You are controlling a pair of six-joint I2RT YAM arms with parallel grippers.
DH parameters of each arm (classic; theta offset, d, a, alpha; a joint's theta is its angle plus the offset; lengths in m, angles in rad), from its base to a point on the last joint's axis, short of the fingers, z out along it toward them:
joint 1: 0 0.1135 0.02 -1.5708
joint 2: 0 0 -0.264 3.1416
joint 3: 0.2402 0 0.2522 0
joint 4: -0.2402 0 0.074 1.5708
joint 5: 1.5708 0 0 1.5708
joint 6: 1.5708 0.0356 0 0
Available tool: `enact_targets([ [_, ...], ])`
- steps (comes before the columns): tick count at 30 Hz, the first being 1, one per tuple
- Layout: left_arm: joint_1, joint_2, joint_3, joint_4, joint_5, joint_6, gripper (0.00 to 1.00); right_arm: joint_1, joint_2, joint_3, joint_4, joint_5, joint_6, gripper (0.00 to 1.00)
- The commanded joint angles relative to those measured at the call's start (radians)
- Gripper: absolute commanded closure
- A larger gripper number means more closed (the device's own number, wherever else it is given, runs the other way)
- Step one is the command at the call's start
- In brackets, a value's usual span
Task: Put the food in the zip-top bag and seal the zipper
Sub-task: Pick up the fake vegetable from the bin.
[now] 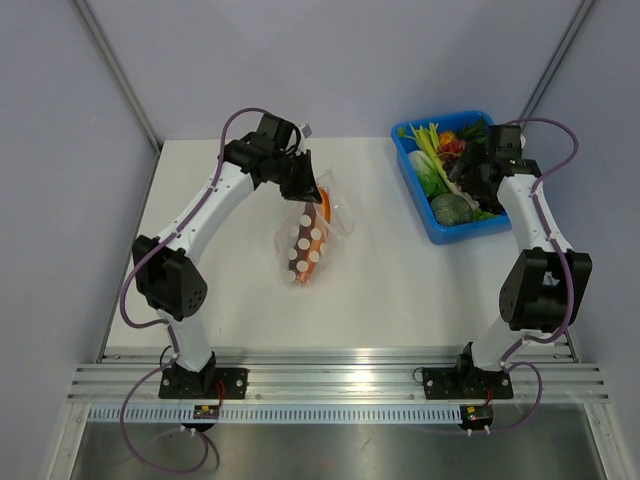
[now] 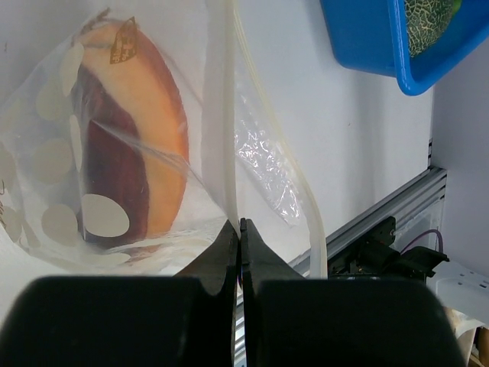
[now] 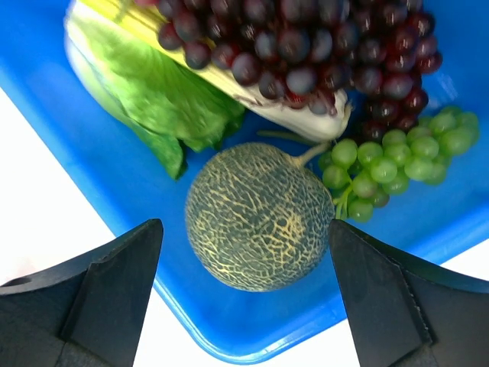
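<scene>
Although dark grapes point(image 3: 306, 46) cover much of the leek point(image 3: 164, 103) in the blue bin point(image 3: 53, 130), its pale end shows beside a netted melon point(image 3: 256, 218), over which the right gripper point(image 3: 244, 237) hangs spread wide. The left gripper point(image 2: 238, 229) pinches the pale zipper strip point(image 2: 228, 115) of the dotted clear bag point(image 2: 53, 183) on the table point(image 1: 400, 290), with the orange and dark red piece point(image 2: 149, 145) inside.

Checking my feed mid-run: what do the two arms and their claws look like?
The left arm and right arm have white links with bulky black joint housings. A purple cable loops along each. The left claw and right claw have matte black, wedge-shaped fingers with no visible markings.
</scene>
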Motion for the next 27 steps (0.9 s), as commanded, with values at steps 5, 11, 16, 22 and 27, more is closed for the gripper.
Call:
enact_targets([
  [5, -0.002, -0.099, -0.029, 0.059, -0.006, 0.006, 1.00, -0.006, -0.049, 0.071, 0.045, 0.002, -0.007, 0.04],
  [11, -0.002, -0.117, -0.051, 0.072, 0.000, 0.018, 1.00, -0.006, -0.063, 0.087, 0.004, -0.010, -0.031, 0.04],
  [16, -0.002, -0.124, -0.071, 0.072, 0.008, 0.034, 1.00, -0.006, -0.009, 0.042, -0.036, -0.035, -0.074, 0.01],
  [22, -0.002, -0.117, -0.082, 0.075, 0.022, 0.041, 1.00, -0.006, 0.083, 0.050, -0.092, -0.065, -0.103, 0.01],
  [27, -0.003, -0.113, -0.080, 0.075, 0.020, 0.043, 1.00, -0.006, 0.124, 0.044, -0.090, -0.076, -0.099, 0.01],
])
